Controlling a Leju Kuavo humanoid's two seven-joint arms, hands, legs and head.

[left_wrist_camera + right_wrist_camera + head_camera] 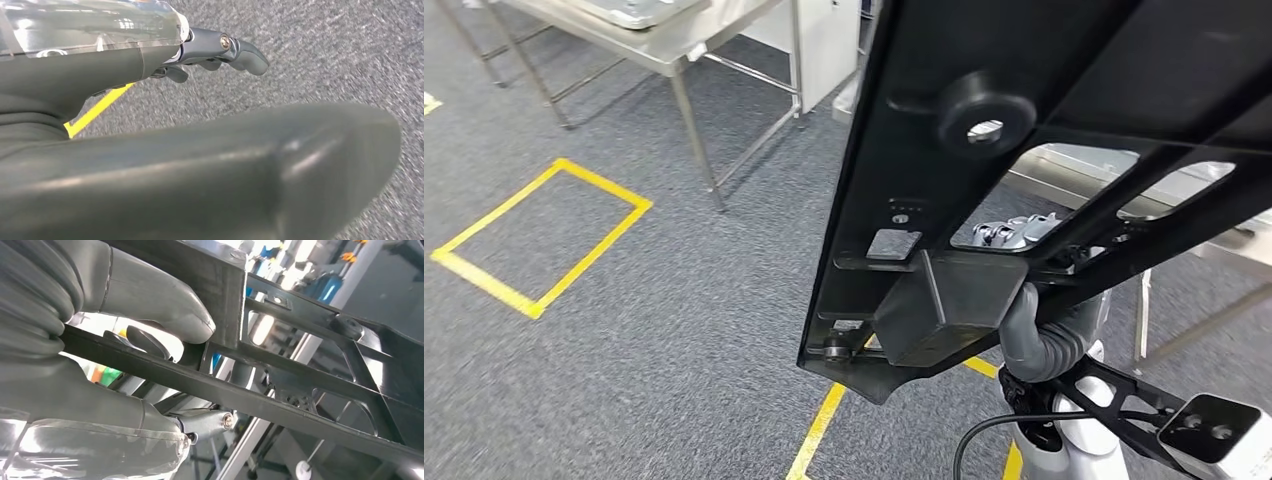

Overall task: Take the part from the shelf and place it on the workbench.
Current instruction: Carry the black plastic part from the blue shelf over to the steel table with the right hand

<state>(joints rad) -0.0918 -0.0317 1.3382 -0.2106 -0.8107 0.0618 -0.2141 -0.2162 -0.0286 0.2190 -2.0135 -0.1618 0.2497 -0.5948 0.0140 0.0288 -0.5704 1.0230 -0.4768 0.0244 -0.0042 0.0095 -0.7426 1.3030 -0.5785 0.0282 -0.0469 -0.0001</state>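
The part is a large black frame (pixel 1044 120) with open cut-outs, a round boss and a box-shaped block at its lower end. It hangs tilted in front of me and covers the right half of the head view. My right hand (pixel 1036 322) grips it from behind, close to the block. In the right wrist view the thumb (pixel 150 295) lies over one black bar of the part (pixel 300 405) and the fingers wrap under it. My left hand (pixel 165 150) hangs over grey carpet, its fingers (pixel 240 50) stretched out and holding nothing.
A steel table (pixel 659 45) on thin legs stands at the upper left. Another steel bench top (pixel 1074 165) shows through the part's openings on the right. Yellow tape marks a square (pixel 544 235) on the grey carpet, and a yellow line (pixel 819 430) runs near my feet.
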